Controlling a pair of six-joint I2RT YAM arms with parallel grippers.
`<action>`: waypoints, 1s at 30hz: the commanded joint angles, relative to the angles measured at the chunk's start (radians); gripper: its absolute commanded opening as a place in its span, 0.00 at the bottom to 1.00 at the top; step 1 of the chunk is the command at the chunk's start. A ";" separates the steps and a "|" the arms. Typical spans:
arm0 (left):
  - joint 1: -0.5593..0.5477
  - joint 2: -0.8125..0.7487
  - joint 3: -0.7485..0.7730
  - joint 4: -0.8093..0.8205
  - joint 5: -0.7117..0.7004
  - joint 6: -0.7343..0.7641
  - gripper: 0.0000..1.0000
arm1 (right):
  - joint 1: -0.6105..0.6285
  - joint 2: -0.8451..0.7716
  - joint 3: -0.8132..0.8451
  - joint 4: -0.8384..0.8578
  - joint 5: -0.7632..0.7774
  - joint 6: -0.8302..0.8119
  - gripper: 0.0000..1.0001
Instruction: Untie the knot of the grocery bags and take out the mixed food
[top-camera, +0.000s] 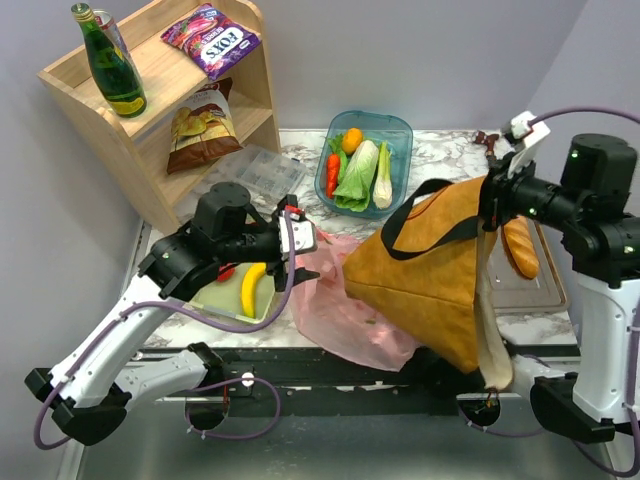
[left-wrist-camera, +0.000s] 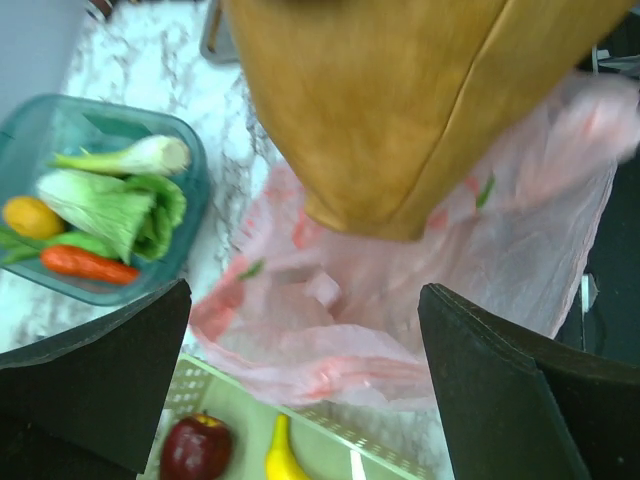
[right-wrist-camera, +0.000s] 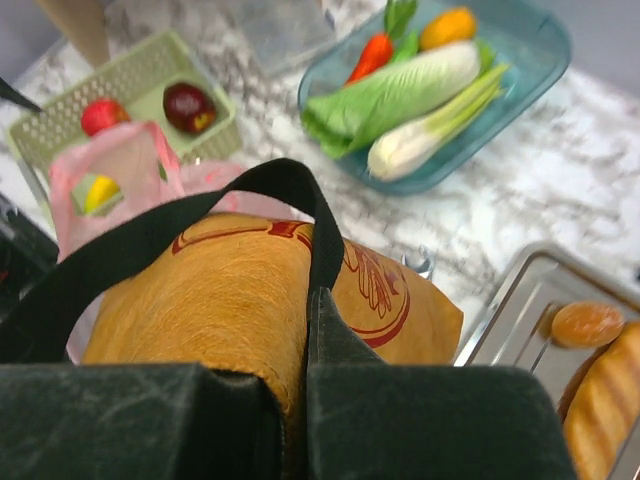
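Tote between pink bag and bread tray

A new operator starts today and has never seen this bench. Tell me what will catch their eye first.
The mustard-orange tote stands out at centre right, held up by its top edge in the shut right claw. A crumpled pink plastic bag lies under and left of it, with the open left claw at the bag's left edge. At the back, a teal tub holds leafy greens, a carrot and an orange.
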 joint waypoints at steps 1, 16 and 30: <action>0.001 -0.005 0.146 -0.142 0.055 0.093 0.98 | 0.001 -0.033 -0.152 0.030 -0.063 -0.070 0.01; -0.451 0.473 0.907 -0.555 -0.076 0.454 0.99 | 0.251 0.264 -0.260 0.199 0.148 -0.032 0.01; -0.513 0.791 0.959 -0.426 -0.160 0.388 0.46 | 0.254 0.299 -0.264 0.246 0.172 0.022 0.01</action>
